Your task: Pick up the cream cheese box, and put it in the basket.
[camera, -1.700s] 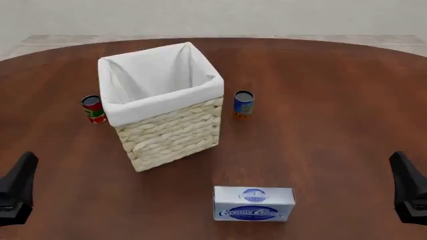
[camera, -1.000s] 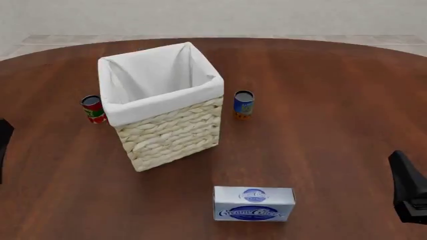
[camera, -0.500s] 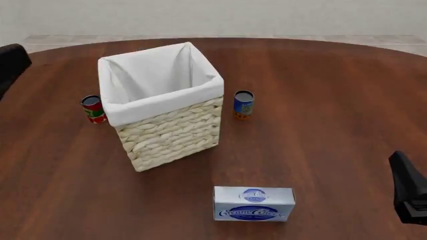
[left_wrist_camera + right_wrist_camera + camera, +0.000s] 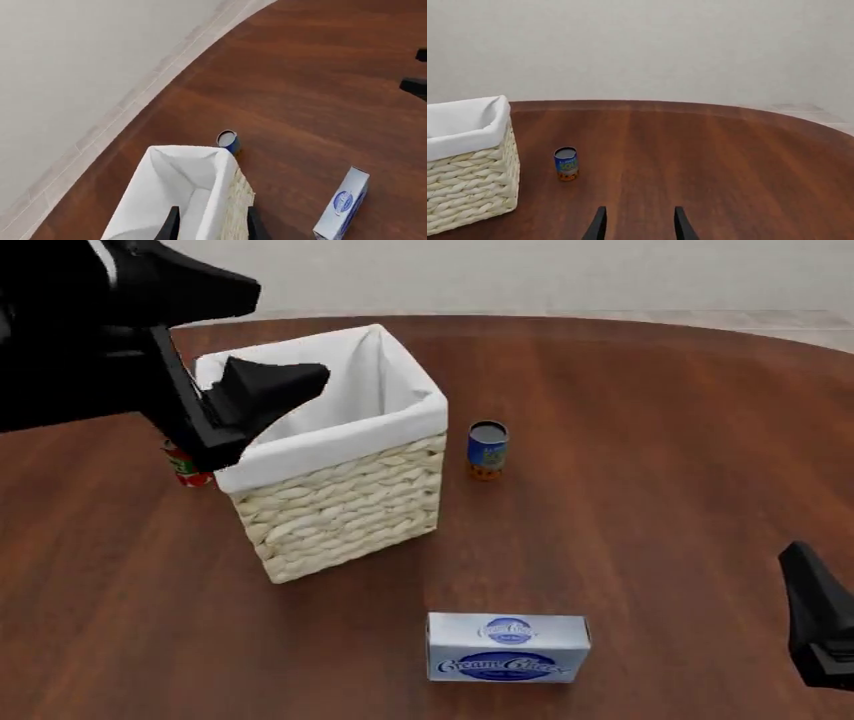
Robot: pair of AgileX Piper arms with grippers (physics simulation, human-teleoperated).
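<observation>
Progress: nothing done yet. cream cheese box sits on the surface at bottom centre of the front view, untouched, well apart from both arms.
Left to do: reach box, grip, lift, carry up-left to basket, drop in. All steps remain, as I judge it.
Box: upright on its long edge, blue logo facing the camera; also seen bottom right in left wrist view.
Basket: centre-left of front view, white liner, inside looks empty as far as visible.
Left gripper: big in upper left of front view, above the basket's left rim, fingers spread, holding nothing. Wrist view looks down into the basket.
Right gripper: low at right edge of front view; fingers apart w/ nothing between.
Other items: blue can just right of basket; red can at its left, partly hidden by the left arm.
Change vs 0.5 s ago: left arm was only a dark sliver at the upper left edge; now swung in over the basket. Right arm, box, basket, cans: same spots.
</observation>
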